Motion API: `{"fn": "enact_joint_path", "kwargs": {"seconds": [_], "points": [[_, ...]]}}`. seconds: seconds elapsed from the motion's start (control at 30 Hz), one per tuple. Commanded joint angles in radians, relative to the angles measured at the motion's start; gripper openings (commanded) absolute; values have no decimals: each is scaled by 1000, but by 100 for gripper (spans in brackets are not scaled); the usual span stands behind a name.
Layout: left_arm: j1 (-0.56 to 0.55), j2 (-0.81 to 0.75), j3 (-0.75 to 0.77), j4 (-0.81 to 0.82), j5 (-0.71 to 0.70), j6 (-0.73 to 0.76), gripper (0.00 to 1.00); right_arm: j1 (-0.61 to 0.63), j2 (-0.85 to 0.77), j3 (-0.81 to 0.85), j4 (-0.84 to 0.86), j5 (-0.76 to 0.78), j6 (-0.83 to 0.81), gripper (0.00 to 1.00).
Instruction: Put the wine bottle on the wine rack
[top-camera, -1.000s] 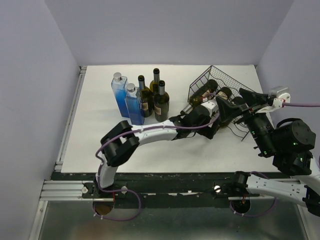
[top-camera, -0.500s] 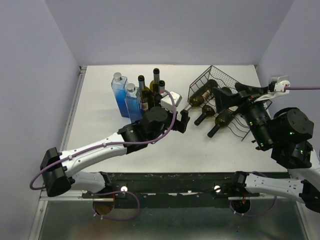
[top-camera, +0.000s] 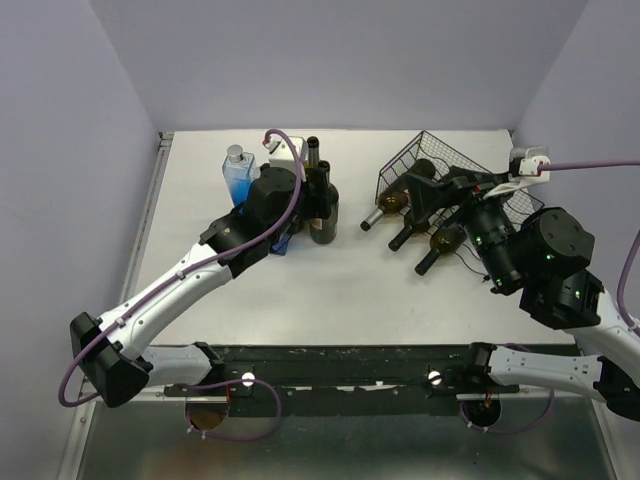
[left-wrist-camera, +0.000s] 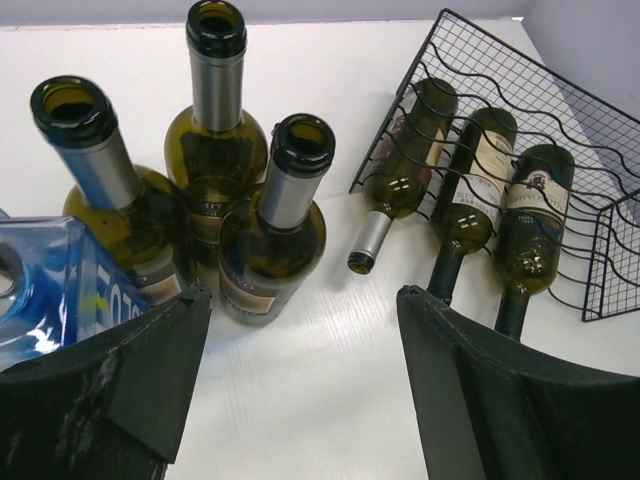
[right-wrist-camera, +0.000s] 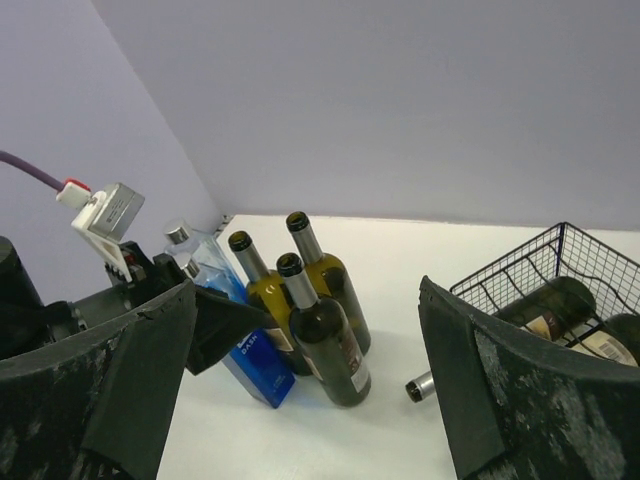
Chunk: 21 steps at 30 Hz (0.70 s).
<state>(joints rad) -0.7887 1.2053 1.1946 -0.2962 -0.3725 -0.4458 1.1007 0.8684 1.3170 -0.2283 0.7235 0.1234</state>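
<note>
"Wine bottle (left-wrist-camera: 272, 240), where does it stand?"
"Upright on the worktop (top-camera: 300, 290), upper centre of the top view, clustered with two other green bottles (left-wrist-camera: 215, 130); blue bottles (top-camera: 240, 180) just left."
"The wine rack (top-camera: 450, 155)?"
"Upper right, with three bottles (left-wrist-camera: 480, 170) lying in its cradles."
"Jaws?"
"Left gripper (left-wrist-camera: 305, 300) hangs over the standing cluster, jaws spread, holding nothing. Right gripper (right-wrist-camera: 308, 292), over the rack, likewise spread."

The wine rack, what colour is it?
Black: the wine rack is bare black wire, clearest in the left wrist view.
</note>
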Motion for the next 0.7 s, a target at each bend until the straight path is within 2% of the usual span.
{"fn": "enact_joint_path", "kwargs": {"seconds": [0.0, 0.27, 0.43, 0.57, 0.67], "points": [[28, 59, 85, -18, 99, 33, 83, 7, -25, -31, 27, 14, 59, 98], [74, 180, 175, -37, 119, 41, 82, 8, -58, -67, 21, 37, 82, 98], [114, 261, 210, -18, 170, 39, 81, 8, -39, -52, -14, -39, 42, 98], [123, 304, 220, 37, 178, 85, 74, 8, -9, -21, -77, -39, 48, 98], [123, 332, 232, 37, 159, 120, 62, 8, -11, -25, -88, -36, 67, 98]]}}
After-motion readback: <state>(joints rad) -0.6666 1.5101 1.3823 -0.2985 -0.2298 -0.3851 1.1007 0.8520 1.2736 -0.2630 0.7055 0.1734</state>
